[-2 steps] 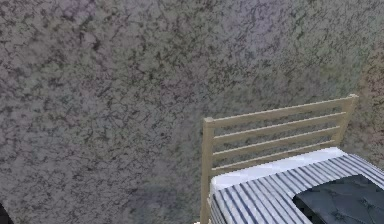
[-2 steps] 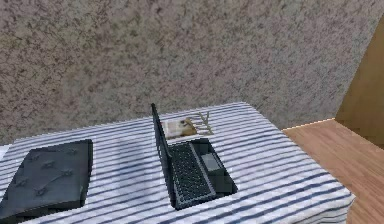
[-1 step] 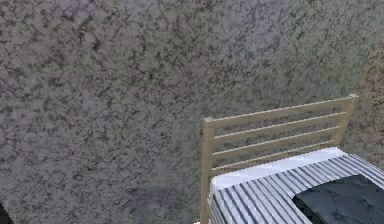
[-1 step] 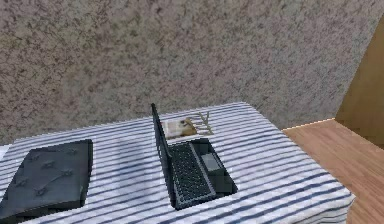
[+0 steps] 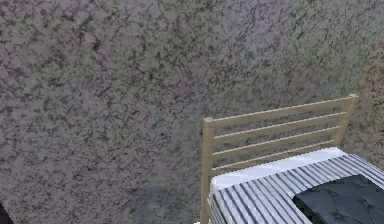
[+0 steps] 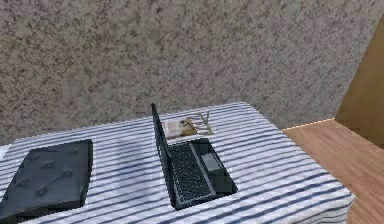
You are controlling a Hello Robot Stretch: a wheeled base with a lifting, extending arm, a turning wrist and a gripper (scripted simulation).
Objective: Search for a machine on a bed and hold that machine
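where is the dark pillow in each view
Forward view: dark pillow at the bottom right corner, below the wooden headboard.
Arm side view: dark pillow at lower left, left of the open laptop.
Shared landmark: the striped bedcover under it.

Forward view: speckled grey-brown wall runs from 9 o'clock over 12 to 3. Bed at 5 o'clock, grey-and-white striped cover. Pale wooden headboard with horizontal slats at 4 o'clock, wall behind it. White sheet strip just below headboard. Dark quilted pillow on cover, far 4 o'clock.

Arm side view: speckled wall across upper half. Striped bed spans 8 to 4 o'clock, dark pillow at 8. Wood-plank floor at 4 o'clock beside bed. Brown wooden panel at 3 o'clock; door or cupboard, cannot tell. Light even.
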